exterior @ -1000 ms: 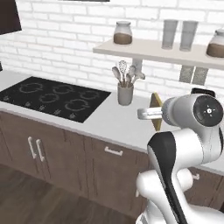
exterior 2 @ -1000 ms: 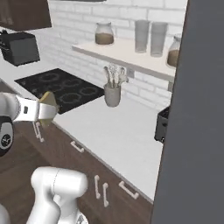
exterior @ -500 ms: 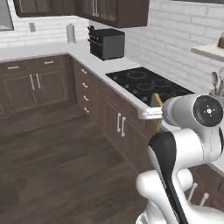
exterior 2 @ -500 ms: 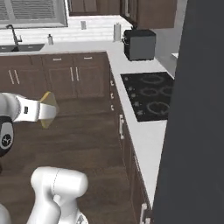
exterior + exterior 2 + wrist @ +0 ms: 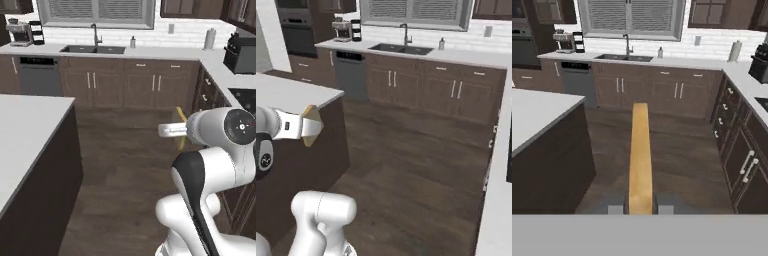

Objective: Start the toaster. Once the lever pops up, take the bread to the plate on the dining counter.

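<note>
— What's your tool (image 5: 640, 207) doing?

— My tool is clenched on the bread (image 5: 640, 155), its fingers (image 5: 615, 209) pressing either crust face. The slice stands on edge, running straight out from the tool.

— Where is the bread, relative to the bench?

— It hangs in the air over the wood floor (image 5: 682, 160), beside the dining bench (image 5: 534, 112) and apart from it. In the right base view the bread (image 5: 312, 125) shows in front of the bench's (image 5: 291, 92) near corner. In the left base view its yellow edge (image 5: 180, 131) peeks from behind my arm.

— And past the bench?

— Beyond it stand brown cabinets (image 5: 657, 92), with a sink (image 5: 623, 58) under a window (image 5: 632, 17).
</note>
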{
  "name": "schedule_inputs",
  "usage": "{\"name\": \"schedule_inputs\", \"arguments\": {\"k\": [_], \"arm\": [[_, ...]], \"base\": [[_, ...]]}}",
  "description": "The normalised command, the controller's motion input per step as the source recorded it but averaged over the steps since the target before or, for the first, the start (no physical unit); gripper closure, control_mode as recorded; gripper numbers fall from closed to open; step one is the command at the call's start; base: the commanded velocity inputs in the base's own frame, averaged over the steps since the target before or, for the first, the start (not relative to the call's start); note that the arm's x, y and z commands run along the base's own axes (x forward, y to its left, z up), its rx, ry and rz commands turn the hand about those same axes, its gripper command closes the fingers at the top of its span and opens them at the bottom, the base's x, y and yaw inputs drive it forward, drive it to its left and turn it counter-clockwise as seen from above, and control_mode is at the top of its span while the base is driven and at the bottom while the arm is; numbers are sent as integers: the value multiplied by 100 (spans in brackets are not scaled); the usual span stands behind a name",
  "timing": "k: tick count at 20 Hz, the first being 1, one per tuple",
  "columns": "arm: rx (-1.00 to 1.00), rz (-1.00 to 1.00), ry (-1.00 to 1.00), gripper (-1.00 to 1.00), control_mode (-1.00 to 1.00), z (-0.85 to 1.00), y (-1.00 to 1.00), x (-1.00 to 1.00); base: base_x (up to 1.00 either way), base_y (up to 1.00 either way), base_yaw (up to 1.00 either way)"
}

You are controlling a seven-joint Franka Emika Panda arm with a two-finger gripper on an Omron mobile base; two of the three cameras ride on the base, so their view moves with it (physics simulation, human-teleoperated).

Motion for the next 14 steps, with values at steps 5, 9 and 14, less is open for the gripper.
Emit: {"name": "schedule_inputs", "arguments": {"k": [5,9,14], "arm": [[0,0,0,100,100,0,0,0],[0,0,0,100,100,0,0,0],[0,0,0,100,100,0,0,0]], "base": [[-5,0,100],[-1,0,100],[6,0,100]]}}
